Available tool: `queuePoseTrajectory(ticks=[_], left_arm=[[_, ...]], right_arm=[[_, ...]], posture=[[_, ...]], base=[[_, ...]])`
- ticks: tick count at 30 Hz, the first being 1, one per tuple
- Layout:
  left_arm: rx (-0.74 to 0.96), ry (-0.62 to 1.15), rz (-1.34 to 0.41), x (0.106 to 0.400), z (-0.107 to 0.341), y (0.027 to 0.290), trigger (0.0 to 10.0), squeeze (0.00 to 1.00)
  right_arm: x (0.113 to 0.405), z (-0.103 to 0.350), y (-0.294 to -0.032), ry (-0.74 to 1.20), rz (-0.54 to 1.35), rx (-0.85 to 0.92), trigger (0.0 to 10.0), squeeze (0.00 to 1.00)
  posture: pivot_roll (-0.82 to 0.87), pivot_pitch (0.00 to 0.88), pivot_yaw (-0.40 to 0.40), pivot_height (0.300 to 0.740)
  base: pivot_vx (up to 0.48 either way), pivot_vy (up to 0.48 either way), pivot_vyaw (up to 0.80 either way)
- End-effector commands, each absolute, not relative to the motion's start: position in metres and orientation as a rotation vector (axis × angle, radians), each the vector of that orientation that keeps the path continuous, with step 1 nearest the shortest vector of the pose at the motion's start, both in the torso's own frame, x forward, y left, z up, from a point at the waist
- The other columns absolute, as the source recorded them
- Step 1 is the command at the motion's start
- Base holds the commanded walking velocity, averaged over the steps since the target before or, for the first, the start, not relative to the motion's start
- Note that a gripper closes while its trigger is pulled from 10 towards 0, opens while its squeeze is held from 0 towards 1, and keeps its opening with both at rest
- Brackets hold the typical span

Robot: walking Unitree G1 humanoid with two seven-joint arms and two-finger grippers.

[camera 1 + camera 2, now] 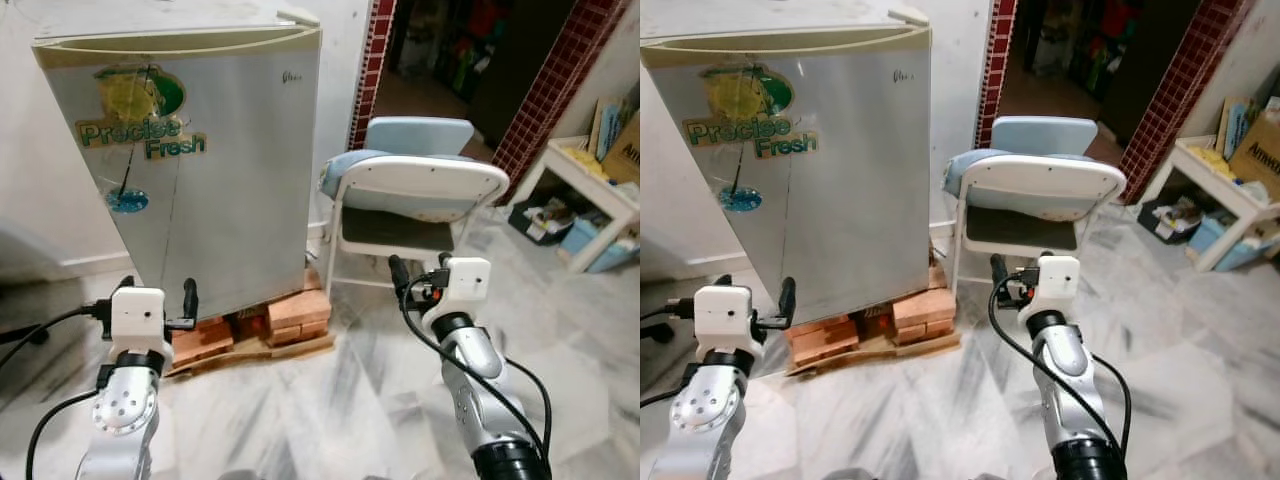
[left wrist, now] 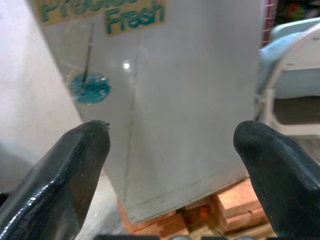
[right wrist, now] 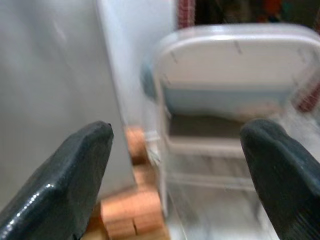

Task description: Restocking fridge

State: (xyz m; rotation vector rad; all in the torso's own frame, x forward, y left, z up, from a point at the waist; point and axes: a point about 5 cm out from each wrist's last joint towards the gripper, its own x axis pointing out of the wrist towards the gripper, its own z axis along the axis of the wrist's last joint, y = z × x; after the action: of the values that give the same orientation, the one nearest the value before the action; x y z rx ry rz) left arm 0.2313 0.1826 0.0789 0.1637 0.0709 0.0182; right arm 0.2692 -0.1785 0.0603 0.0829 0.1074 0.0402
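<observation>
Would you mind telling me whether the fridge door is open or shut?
Shut: the fridge door lies flush, with no gap showing.

A grey-veined marble floor [image 1: 330, 400] carries a board [image 1: 262, 350] stacked with bricks [image 1: 298, 310] — the closed fridge [image 1: 200, 170] stands on these — and, just beside it, a folding chair [image 1: 410, 195]; a low white table [image 1: 590, 195] stands at right.

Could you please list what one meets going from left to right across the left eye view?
Left gripper → fridge → bricks → chair → right gripper → white shelf.
</observation>
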Motion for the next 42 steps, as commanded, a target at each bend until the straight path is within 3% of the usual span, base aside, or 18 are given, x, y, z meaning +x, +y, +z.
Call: queuePoseTrajectory(ticks=[1,6,25,42], left_arm=[[0.182,0.091,0.023,0.228,0.077,0.19,10.0,0.0],[0.173,0.11,0.026,0.224,0.072,0.191,10.0,0.0],[0.169,0.083,0.076,0.227,0.08,0.196,10.0,0.0],[0.177,0.114,0.094,0.217,0.073,0.202,10.0,0.0]], right_arm=[[0.267,0.061,-0.175,0.102,0.034,0.093,10.0,0.0],[0.259,0.052,-0.178,0.137,0.024,0.087,10.0,0.0],[0.271,0.056,-0.173,0.132,0.066,0.081,10.0,0.0],[0.275,0.055,-0.176,0.128,0.048,0.078,10.0,0.0]], posture=[[0.09,0.0,-0.014,0.74],[0.09,0.0,-0.019,0.74],[0.13,0.0,-0.05,0.74],[0.13,0.0,-0.05,0.74]], base=[[0.0,0.48,0.0],[0.0,0.48,-0.12],[0.0,0.48,-0.79],[0.0,0.48,-0.18]])
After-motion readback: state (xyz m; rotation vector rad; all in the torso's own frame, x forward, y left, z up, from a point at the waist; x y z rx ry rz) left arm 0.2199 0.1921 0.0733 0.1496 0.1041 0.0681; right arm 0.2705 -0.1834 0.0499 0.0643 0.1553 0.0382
